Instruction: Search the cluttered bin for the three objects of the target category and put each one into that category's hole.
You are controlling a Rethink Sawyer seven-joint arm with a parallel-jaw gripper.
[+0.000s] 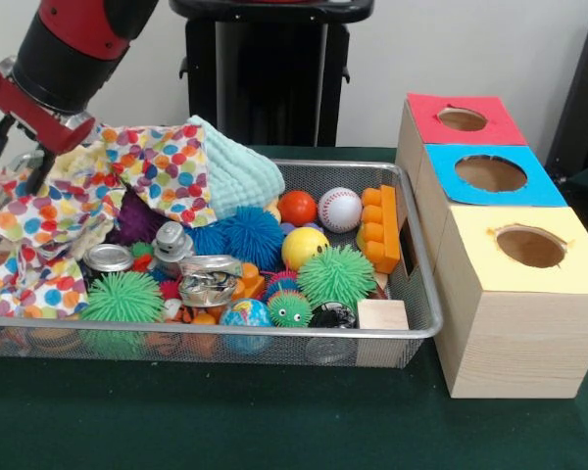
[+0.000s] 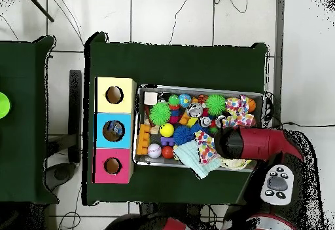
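A wire mesh bin (image 1: 274,333) is full of mixed things: a baseball (image 1: 340,209), a red ball (image 1: 297,207), a yellow ball (image 1: 304,247), green spiky balls (image 1: 335,275), a blue spiky ball (image 1: 252,235), metal cans (image 1: 109,258) and an orange brick (image 1: 380,227). A polka-dot cloth (image 1: 162,166) and a mint cloth (image 1: 237,171) cover the bin's back left. My gripper (image 1: 18,157) hangs open at the bin's far left, one fingertip touching the polka-dot cloth. In the overhead view the arm (image 2: 252,142) hides the gripper.
Three wooden boxes stand beside the bin, each with a round hole on top: red (image 1: 462,118), blue (image 1: 490,173) and yellow (image 1: 530,246). A wood block (image 1: 382,315) and a globe ball (image 1: 246,314) lie at the bin's front edge. The polka-dot cloth (image 2: 207,147) overhangs the bin's rim.
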